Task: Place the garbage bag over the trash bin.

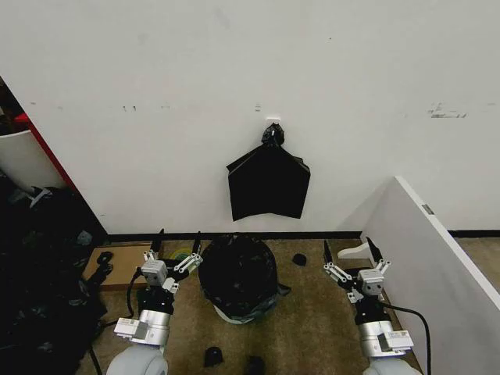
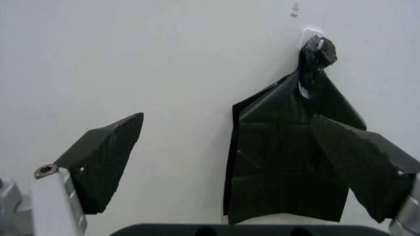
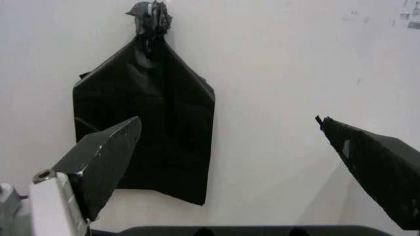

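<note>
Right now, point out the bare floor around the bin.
Bare floor lies between the bin with the garbage bag over it and the right gripper, bordered in front by the wall. The left gripper crowds the bin's left, with a cardboard box beyond.

One garbage bag (image 1: 238, 275), one hanging bag (image 1: 268, 185) (knotted), two end effectors (image 1: 179, 251) (image 1: 348, 258)
</note>
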You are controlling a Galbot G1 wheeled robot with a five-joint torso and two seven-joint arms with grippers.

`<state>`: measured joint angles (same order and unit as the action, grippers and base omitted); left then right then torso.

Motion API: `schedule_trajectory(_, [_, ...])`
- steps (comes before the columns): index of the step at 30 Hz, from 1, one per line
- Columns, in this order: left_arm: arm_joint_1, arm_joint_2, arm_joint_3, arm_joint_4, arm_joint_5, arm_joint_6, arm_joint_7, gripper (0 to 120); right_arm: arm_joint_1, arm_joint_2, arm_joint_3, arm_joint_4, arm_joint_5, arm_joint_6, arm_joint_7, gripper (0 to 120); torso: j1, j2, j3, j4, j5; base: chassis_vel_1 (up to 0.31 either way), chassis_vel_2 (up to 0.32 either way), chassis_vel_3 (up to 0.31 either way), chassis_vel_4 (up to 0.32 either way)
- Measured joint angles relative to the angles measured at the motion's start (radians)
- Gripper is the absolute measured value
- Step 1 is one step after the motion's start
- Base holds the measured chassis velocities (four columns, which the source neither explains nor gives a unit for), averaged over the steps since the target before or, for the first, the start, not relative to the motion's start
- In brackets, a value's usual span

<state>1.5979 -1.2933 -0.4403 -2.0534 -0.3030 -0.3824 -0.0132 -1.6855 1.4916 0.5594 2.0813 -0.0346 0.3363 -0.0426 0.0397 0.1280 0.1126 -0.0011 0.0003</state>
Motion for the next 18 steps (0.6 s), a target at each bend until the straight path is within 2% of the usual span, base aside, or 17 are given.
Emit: schedule_trajectory(18, [0.02, 0.004, -0.008, -0.001, -0.018, -0.034, 0.027, 100, -0.008, 0.001, -0.017, -0.009, -0.026, 0.011, 0.001, 100, 0.0, 0.0, 0.0, 0.0, 0.0, 0.0, 0.0, 0.0, 0.0])
